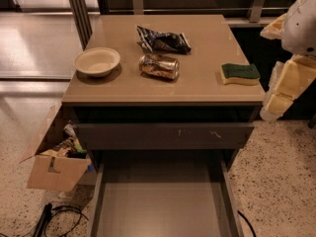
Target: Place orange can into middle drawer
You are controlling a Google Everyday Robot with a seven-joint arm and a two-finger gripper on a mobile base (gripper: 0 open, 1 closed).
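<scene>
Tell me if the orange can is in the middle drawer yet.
No, the orange can lies on the cabinet top beside the bowl, and the gripper sits at the right edge.

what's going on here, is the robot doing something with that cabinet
The robot is meant to put the orange can into the middle drawer, which is pulled open below. The can lies on its side on the cabinet top, untouched, with a snack bag behind it, and a bowl and a sponge on either side. The end effector hangs off the cabinet's right edge, well away from the can.
</scene>
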